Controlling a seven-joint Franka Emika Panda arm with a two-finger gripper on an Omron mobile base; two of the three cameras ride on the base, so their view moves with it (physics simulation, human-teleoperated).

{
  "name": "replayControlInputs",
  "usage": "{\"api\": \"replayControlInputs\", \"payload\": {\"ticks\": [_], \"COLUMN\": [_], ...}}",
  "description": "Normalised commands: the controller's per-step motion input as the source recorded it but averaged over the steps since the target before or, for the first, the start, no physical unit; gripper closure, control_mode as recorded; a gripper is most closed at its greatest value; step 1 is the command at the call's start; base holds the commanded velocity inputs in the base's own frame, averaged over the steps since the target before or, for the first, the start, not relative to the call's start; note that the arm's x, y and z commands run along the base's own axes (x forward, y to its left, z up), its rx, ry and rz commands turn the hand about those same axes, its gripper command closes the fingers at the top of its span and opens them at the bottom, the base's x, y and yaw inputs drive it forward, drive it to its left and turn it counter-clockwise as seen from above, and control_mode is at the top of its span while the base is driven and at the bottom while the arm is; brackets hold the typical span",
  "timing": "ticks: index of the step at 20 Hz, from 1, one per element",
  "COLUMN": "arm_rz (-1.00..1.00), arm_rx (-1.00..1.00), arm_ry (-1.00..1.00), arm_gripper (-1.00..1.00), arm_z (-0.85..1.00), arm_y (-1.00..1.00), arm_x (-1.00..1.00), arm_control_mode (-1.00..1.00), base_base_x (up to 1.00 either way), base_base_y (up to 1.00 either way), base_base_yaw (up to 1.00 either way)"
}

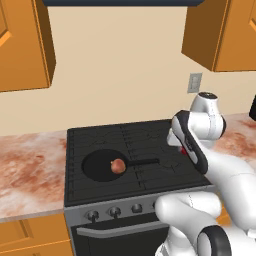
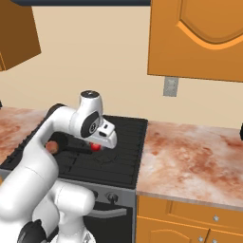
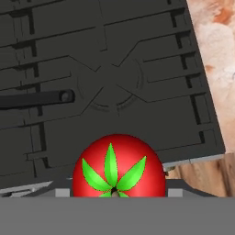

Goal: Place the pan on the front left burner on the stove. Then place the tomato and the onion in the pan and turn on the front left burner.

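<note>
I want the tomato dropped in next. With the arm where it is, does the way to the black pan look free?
Probably yes: the gripper holds the red tomato above the stove's right side, and only open grate lies between it and the flat black frying pan holding the brownish onion.

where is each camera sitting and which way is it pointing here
Left base view: behind the arm on its left, looking forward and down at the stove, pan and onion; arm at lower right.
Right base view: behind on its right, same stove, more counter; arm at lower left.
Hand view: on the hand, looking down at the grate past the tomato.
All three share the stove and the pan's handle.
</note>
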Motion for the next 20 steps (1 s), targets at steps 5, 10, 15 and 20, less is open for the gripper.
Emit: {"api": "replayControlInputs", "payload": {"ticks": [5, 10, 15, 20], "arm_rz": [0.10, 0.11, 0.11, 0.12], "arm_rx": [0.00, 0.00, 0.00, 0.00], "arm_ry": [0.00, 0.00, 0.00, 0.00], "arm_gripper": [1.00, 1.00, 1.00, 1.00], "arm_z": [0.01, 0.00, 0.00, 0.00], "arm_y": [0.55, 0.58, 0.56, 0.56], "arm_x": [0.01, 0.01, 0.04, 0.09], "arm_control_mode": [-1.00, -1.00, -1.00, -1.00], "base_base_x": [0.00, 0.00, 0.00, 0.00], "base_base_y": [0.00, 0.00, 0.00, 0.00], "base_base_yaw": [0.00, 0.00, 0.00, 0.00]}}
